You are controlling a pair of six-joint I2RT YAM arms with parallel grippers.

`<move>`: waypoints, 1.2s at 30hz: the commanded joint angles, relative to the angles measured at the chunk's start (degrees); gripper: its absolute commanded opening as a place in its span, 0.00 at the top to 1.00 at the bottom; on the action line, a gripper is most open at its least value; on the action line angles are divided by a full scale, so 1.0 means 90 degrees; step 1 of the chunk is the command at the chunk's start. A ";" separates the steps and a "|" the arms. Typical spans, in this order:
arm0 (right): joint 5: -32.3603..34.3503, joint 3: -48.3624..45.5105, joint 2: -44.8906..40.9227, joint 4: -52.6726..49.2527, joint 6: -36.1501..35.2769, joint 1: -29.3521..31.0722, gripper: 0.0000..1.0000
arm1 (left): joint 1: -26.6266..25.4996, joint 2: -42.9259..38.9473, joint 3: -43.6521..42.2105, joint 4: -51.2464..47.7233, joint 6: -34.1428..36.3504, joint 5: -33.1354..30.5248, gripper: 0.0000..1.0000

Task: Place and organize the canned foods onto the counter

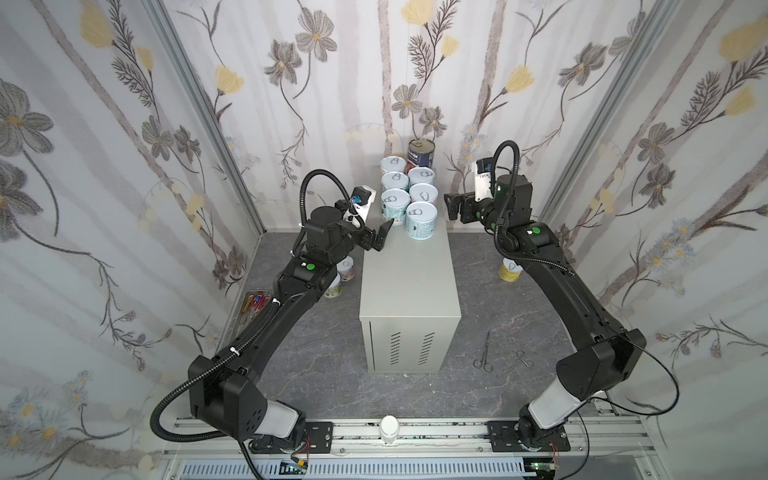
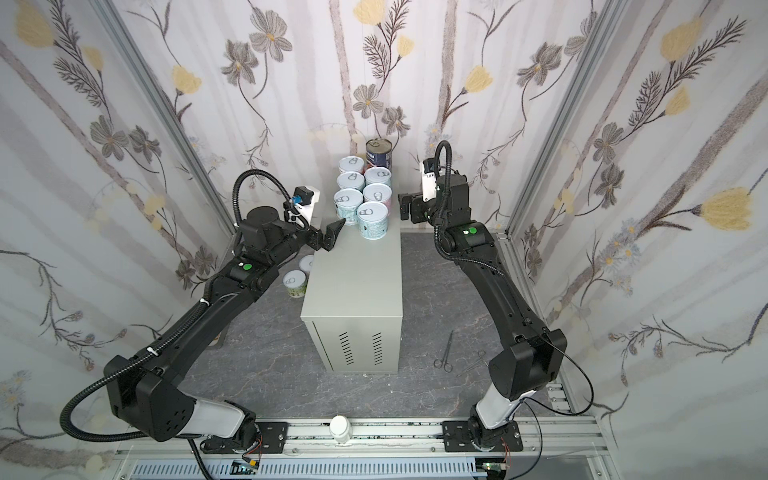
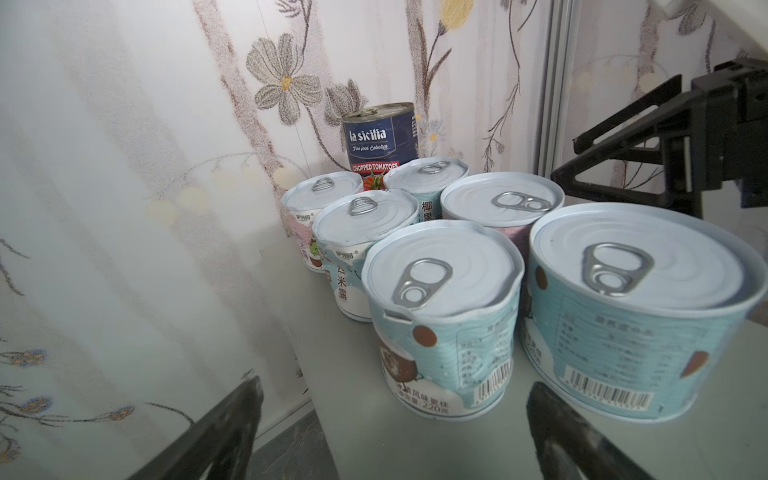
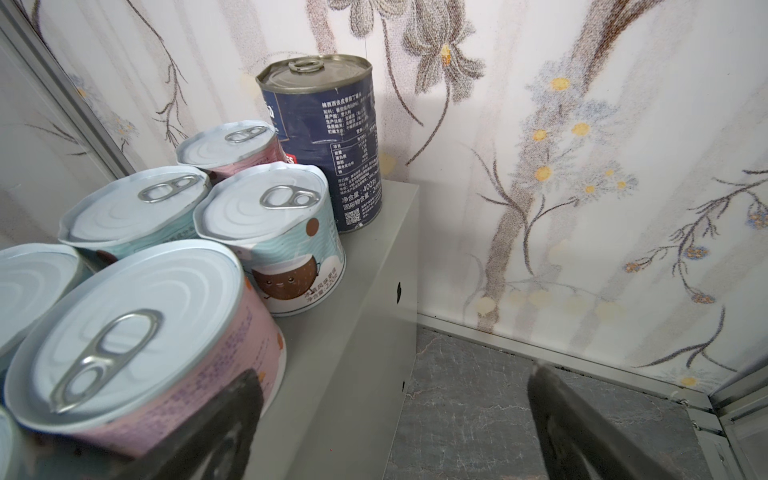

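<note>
Seven of the canned foods (image 1: pixel 409 195) stand upright at the far end of the counter (image 1: pixel 405 286), directly between your two grippers. Six short cans sit in two touching rows, with the tall blue can (image 1: pixel 421 153) behind them against the wall, probably so the taller one blocks no reach and the near half of the top is free for the rest. Your left gripper (image 1: pixel 381 237) hovers at the counter's edge, just beside the nearest teal can (image 1: pixel 395 208), jaws wide apart and empty. Your right gripper (image 1: pixel 450 208) faces it from the opposite side of the group, just beside a pink can (image 4: pixel 145 332), also apart and holding nothing. Three cans are not yet up. Two of them (image 2: pixel 306 263) stand on the dark floor (image 1: pixel 478 316) below and behind your left gripper, close against the counter's side. A yellow can (image 1: pixel 510 270) stands below and well behind your right gripper, partly hidden by that arm. Open, empty hands suggest a fetch comes next.
</note>
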 commanded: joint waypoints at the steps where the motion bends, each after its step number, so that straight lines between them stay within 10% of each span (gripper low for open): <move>1: -0.0207 -0.0230 -0.0197 0.0390 0.0058 0.0000 0.00 | -0.0019 0.0103 0.0143 0.0134 0.0115 -0.0053 0.00; 36: -0.0576 -0.1061 -0.0717 0.0810 0.0172 0.0052 0.00 | -0.0118 0.0508 0.0518 0.0013 0.0144 -0.0438 0.00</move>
